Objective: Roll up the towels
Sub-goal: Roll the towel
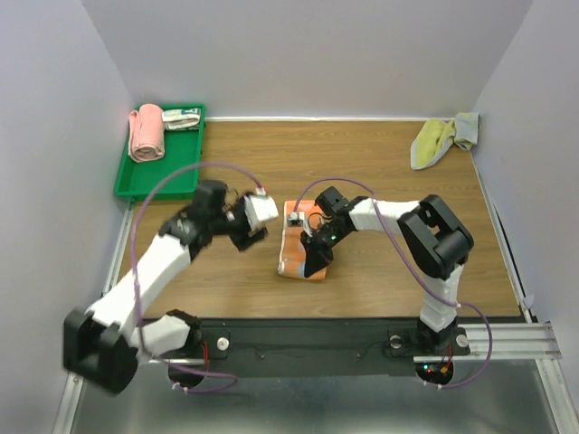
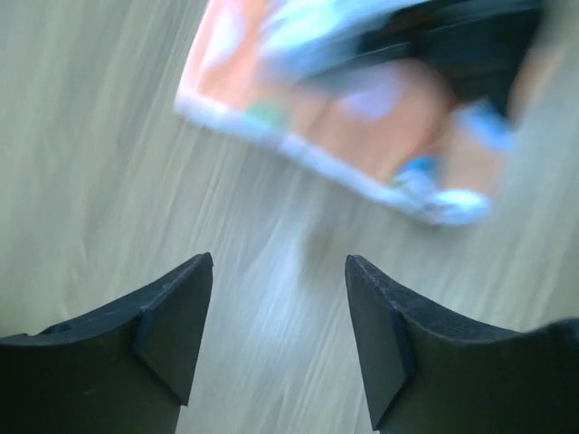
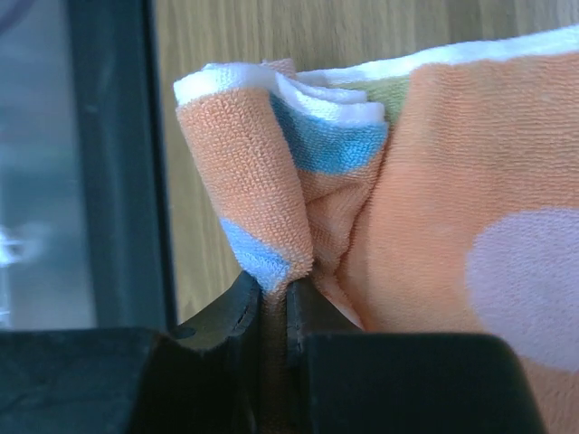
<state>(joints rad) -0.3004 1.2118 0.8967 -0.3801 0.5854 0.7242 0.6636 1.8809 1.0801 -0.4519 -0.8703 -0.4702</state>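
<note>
Right wrist view: our right gripper [image 3: 274, 291] pinches the near end of the soft orange patterned towel [image 3: 434, 163]; our left gripper [image 2: 278, 271], wide open, hangs just left.

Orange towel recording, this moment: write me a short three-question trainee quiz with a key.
1. True or false: the left gripper is shut on the orange towel.
2. The yellow-green towel lies: A) near left, B) far right corner, C) on the orange towel.
3. Which gripper pinches the orange towel's fold?
Key: 1 false, it is open, holding nothing; 2 B; 3 the right gripper.
</note>
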